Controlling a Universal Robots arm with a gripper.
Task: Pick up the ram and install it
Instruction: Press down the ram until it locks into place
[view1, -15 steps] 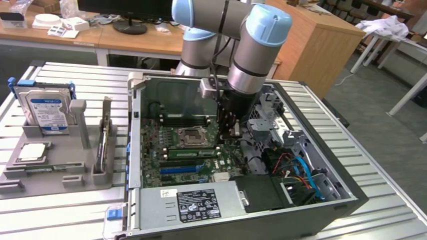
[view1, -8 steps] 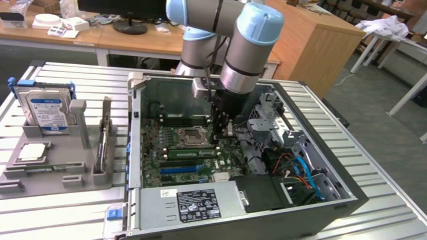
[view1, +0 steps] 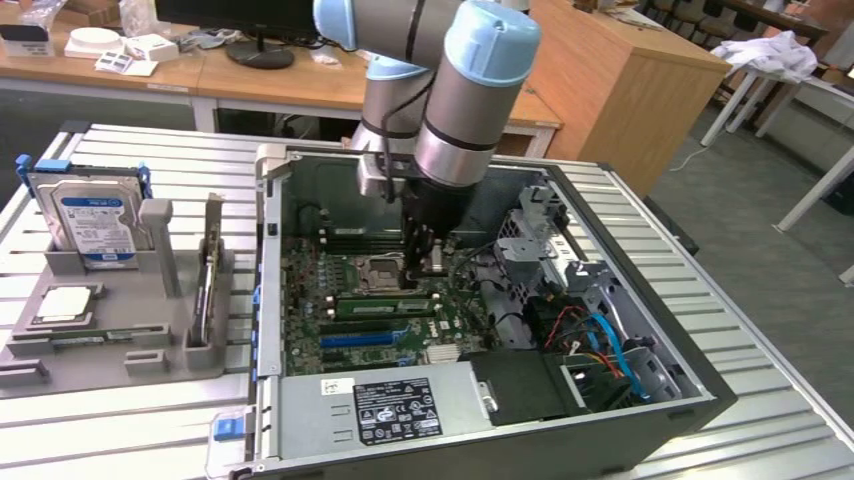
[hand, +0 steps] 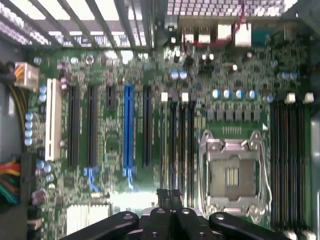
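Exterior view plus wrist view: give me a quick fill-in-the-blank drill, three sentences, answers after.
1. The hard drive stands in a holder on the exterior view's ___ of the case.
2. On the motherboard, the expansion slot in the middle of the row is coloured ___.
3. The end effector, hanging over the motherboard, is ___.
Answers: left; blue; shut

Slatted table (view1: 747, 300); computer case (view1: 667, 400); grey holder (view1: 80, 350)

No lettering is legible on the hard drive's label (view1: 96, 222).
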